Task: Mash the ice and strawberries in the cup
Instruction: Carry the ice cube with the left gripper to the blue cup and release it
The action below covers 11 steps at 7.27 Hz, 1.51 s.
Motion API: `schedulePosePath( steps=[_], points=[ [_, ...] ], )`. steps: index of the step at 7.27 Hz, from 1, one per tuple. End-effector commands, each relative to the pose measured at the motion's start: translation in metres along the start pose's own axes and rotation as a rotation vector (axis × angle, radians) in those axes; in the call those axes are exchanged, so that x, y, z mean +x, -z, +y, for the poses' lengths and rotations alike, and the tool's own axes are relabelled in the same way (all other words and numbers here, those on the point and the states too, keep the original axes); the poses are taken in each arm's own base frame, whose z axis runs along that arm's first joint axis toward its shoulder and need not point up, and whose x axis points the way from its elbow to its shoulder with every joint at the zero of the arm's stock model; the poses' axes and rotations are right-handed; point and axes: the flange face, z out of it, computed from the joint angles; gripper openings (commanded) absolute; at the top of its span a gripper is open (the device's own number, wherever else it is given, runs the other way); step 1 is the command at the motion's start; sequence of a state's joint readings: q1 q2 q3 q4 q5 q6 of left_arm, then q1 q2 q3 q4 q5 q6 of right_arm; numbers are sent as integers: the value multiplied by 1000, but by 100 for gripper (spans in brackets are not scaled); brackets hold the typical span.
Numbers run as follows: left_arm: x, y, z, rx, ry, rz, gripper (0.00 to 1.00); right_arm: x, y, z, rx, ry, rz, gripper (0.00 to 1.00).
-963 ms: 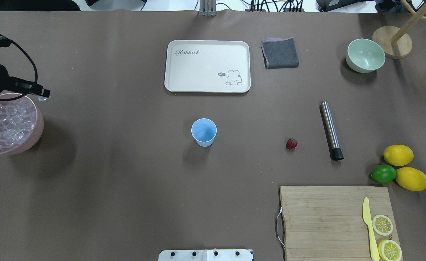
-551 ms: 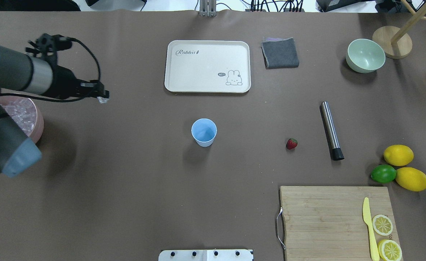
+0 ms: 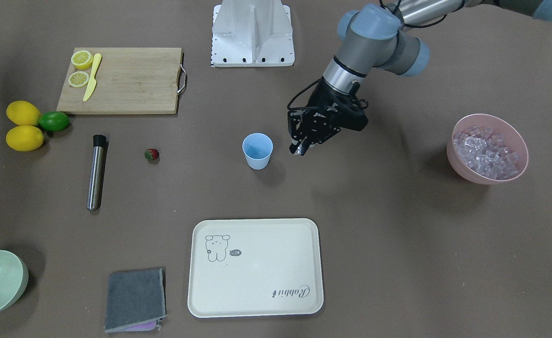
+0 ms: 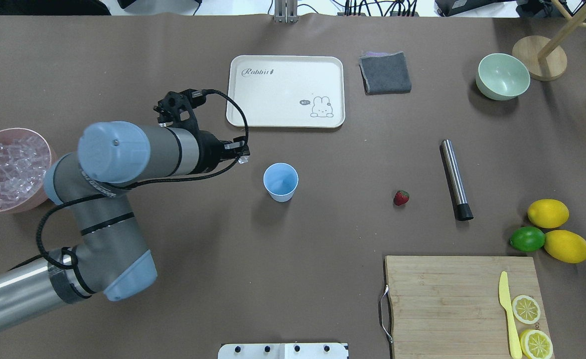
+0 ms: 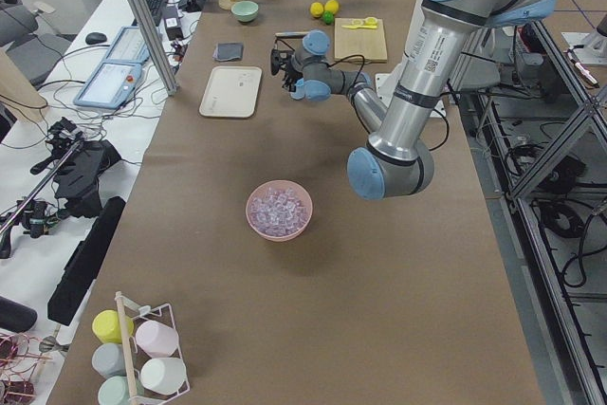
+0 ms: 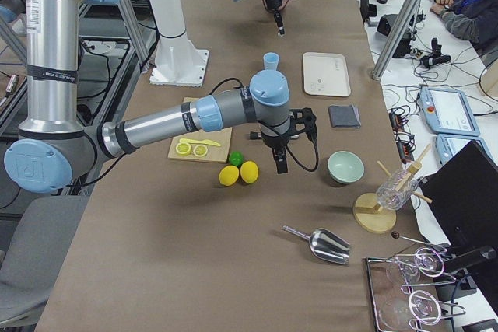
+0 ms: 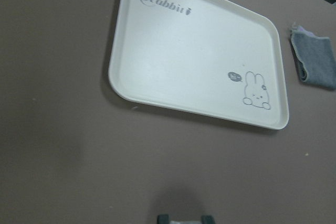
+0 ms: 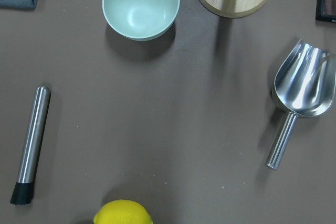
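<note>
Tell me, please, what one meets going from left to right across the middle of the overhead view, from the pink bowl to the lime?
Pink bowl of ice → left hand holding an ice cube → cup → strawberry → steel rod → lime.

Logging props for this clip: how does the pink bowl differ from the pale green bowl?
The pink bowl is heaped with ice; the green bowl is empty. The pink bowl sits toward the robot's left end of the table, the green bowl toward its far right. The pink bowl also looks wider than the green one. Both are plain round bowls standing upright.
</note>
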State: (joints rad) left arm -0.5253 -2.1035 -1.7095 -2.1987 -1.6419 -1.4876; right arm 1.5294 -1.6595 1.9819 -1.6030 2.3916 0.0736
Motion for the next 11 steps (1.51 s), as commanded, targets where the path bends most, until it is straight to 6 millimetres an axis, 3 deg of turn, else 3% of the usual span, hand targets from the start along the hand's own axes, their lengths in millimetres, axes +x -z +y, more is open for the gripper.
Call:
schedulePosePath(
  steps=[1,2,3,4,5,7,9,11],
  points=[
    [29,-14,32,22,39,24,0,1,0,1,-1,-1,0,100],
    [31,-17,43,38,36,24,0,1,0,1,-1,-1,0,100],
    [32,-16,45,35,35,28,6,1,0,1,-1,-1,0,100],
    [28,-18,47,35,25,21,92,1,0,1,-1,-1,2,100],
    [29,-17,48,26,28,24,98,1,0,1,-1,-1,0,100],
    [25,-14,50,20,8,0,98,1,0,1,-1,-1,0,100],
    [21,16,43,-103,-141,-180,98,2,-1,1,-3,-4,2,100],
    [-35,57,-6,-230,-319,-367,99,2,-2,2,-4,-5,2,100]
  ],
)
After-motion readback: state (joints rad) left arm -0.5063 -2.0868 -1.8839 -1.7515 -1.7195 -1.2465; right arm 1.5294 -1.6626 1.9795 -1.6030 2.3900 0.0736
